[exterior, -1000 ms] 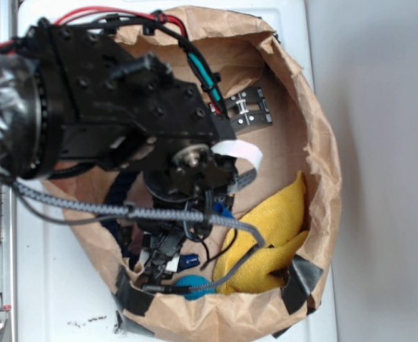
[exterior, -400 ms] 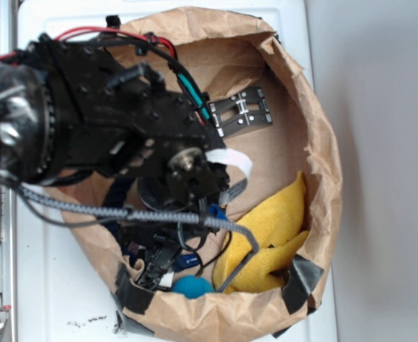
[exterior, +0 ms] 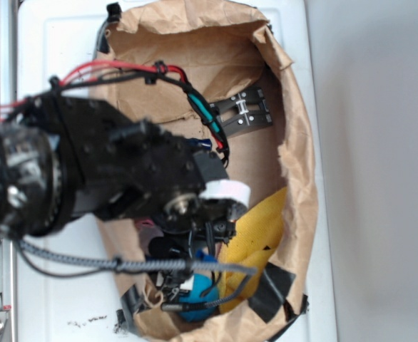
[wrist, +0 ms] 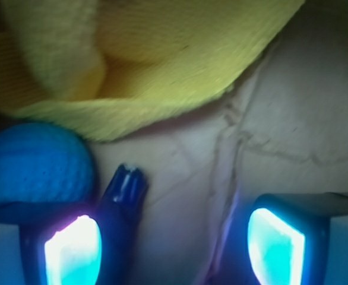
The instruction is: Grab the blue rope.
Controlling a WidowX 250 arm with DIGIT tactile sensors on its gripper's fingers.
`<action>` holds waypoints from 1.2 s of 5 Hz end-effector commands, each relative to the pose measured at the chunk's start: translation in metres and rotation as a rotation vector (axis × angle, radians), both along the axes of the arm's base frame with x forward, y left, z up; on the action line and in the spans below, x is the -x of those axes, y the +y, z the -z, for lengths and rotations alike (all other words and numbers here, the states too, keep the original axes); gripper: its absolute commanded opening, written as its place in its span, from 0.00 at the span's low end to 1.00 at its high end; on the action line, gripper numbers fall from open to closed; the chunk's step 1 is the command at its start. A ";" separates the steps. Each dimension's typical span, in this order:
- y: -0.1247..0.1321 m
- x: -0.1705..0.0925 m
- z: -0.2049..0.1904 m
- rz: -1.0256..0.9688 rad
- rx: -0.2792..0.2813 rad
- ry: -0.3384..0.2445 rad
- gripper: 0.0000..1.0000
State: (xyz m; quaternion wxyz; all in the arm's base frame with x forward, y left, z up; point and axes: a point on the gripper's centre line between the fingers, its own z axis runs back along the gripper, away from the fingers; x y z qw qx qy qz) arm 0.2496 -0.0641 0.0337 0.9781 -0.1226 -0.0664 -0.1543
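A crumpled brown paper liner (wrist: 293, 119) forms the floor on which the scene is set. Nearest the lens, the gripper (wrist: 174, 237) is seen spread wide with nothing held, one capped end of the blue rope (wrist: 125, 189) lying just inside the left finger (wrist: 70, 249), presumably approached so that closing would trap it. Beyond that finger a blue ball (wrist: 34, 163) sits just beside the rope end, and farther off lies a yellow cloth (wrist: 150, 65); the rope's remaining length is cut off below the frame and hidden beneath the arm in the exterior view.

A white tabletop (exterior: 59, 64) (flecked with dark crumbs) beside a plain grey floor (exterior: 380, 171).
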 end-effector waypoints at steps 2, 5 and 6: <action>-0.003 0.003 -0.003 0.059 -0.016 -0.024 1.00; 0.059 -0.019 -0.067 -0.204 -0.045 -0.011 1.00; 0.078 -0.017 -0.066 -0.245 -0.088 -0.032 1.00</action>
